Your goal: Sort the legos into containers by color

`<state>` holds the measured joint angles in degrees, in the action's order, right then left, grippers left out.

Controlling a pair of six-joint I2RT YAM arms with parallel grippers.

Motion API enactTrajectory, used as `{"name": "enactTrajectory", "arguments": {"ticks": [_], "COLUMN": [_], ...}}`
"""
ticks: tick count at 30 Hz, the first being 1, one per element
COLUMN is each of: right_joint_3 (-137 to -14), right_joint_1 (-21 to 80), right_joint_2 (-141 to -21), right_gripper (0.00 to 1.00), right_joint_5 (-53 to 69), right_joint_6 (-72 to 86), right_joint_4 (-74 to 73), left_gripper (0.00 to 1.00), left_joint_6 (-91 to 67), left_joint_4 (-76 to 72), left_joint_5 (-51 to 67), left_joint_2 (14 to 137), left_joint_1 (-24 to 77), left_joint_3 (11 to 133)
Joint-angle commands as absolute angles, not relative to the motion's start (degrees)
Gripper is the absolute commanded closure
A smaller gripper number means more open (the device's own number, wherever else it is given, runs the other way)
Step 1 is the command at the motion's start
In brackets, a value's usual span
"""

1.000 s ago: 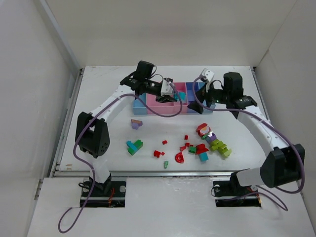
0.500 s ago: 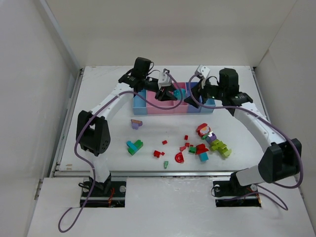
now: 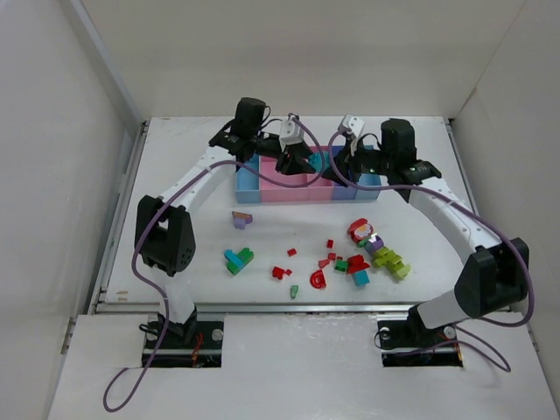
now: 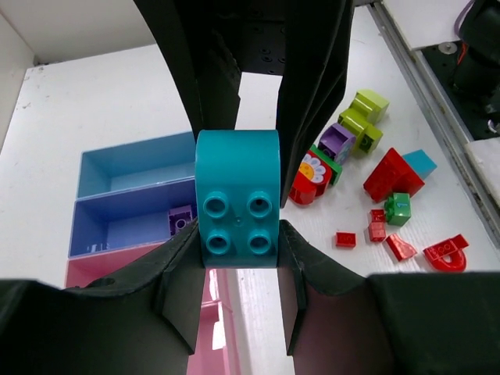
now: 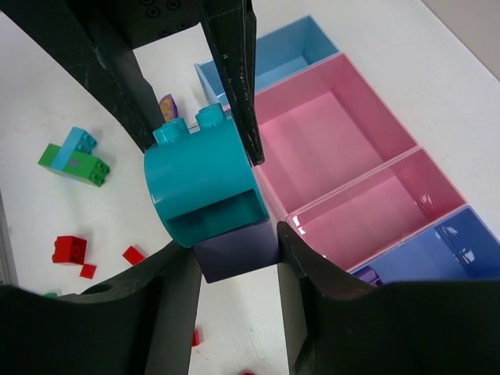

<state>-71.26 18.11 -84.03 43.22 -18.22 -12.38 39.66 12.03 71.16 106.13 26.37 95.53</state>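
From above, the left gripper (image 3: 300, 162) and the right gripper (image 3: 339, 164) are seen facing each other over the row of containers (image 3: 248, 188). A teal brick (image 3: 314, 163) is held between them. Loose legos (image 3: 359, 262) are scattered on the table (image 3: 175, 140) nearer the arm bases.

In the left wrist view, the teal brick (image 4: 238, 199), four studs showing, is clamped between that gripper's own fingers (image 4: 183, 285). The other gripper's fingers (image 4: 312, 86) are seen just beyond it. A small purple brick (image 4: 180, 219) lies in the purple-blue bin (image 4: 117, 234), which adjoins the light blue bin (image 4: 125, 164).

In the right wrist view, a dark purple block (image 5: 234, 248) is joined to the teal brick (image 5: 199, 180). This block is pinched between the right fingers (image 5: 297, 297), while the left fingers (image 5: 234, 70) are closed on the teal part. The two pink bins (image 5: 328, 117) are seen beyond.
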Motion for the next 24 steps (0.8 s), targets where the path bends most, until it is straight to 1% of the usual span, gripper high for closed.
{"name": "enactTrajectory", "arguments": {"ticks": [1,3,4,5,6,7,8,9,10,14,17,19,20,23,24], "right_joint_3": [-73.1,-71.4,-70.6,-69.1,-68.5,-67.9,-67.9,-68.5,-69.3,-74.3,-77.0,-77.7,-77.7,-78.2,-78.2], "right_joint_1": [17.8,16.3,15.4,13.2,11.8,10.6,9.2,9.2,8.7,8.7,8.7,8.7,8.7,8.7,8.7], "right_joint_2": [-84.4,-84.4,-84.4,-84.9,-86.2,-87.0,-87.6,-89.3,-90.3,-95.6,-99.2,-100.5,-101.1,-102.6,-103.3], "right_gripper": [1.0,1.0,1.0,1.0,1.0,1.0,1.0,1.0,1.0,1.0,1.0,0.93,0.86,0.77,0.71], "right_joint_5": [42.7,41.1,39.5,38.7,38.1,37.3,33.4,32.0,30.0,24.4,21.0,20.4,20.4,22.2,22.2], "right_joint_6": [-17.4,-15.7,-14.8,-13.7,-11.4,-9.4,-7.5,-6.0,-3.9,2.3,4.9,4.9,4.9,4.9,4.9], "right_joint_4": [-8.8,-8.8,-8.8,-8.8,-8.8,-8.8,-7.6,-7.6,-7.6,-7.6,-7.6,-7.6,-7.6,-8.1,-8.1], "left_gripper": [1.0,1.0,1.0,1.0,1.0,1.0,1.0,1.0,1.0,1.0,1.0,1.0,1.0,1.0,1.0], "left_joint_6": [30.4,22.2,12.7,8.0,4.1,1.4,0.4,2.1,3.7,8.4,9.8,9.8,10.4,12.3,12.3], "left_joint_4": [6.9,-3.7,-8.3,-13.1,-21.1,-23.2,-23.2,-20.8,-19.1,-13.4,-12.0,-12.0,-12.0,-12.0,-11.5], "left_joint_5": [75.0,72.5,71.4,70.1,65.8,62.9,59.9,56.7,50.9,38.7,35.8,35.8,35.8,35.8,35.8], "left_joint_2": [105.5,104.2,104.2,103.6,103.0,103.0,103.0,103.0,103.0,103.0,103.0,103.0,103.0,103.5,103.5], "left_joint_1": [27.1,25.6,25.0,24.3,23.0,22.9,22.2,22.2,22.2,24.5,25.1,25.1,25.7,26.2,26.2], "left_joint_3": [95.9,92.9,91.5,90.0,87.4,86.7,86.7,86.7,87.8,89.1,89.1,89.1,89.1,89.1,89.1]}}
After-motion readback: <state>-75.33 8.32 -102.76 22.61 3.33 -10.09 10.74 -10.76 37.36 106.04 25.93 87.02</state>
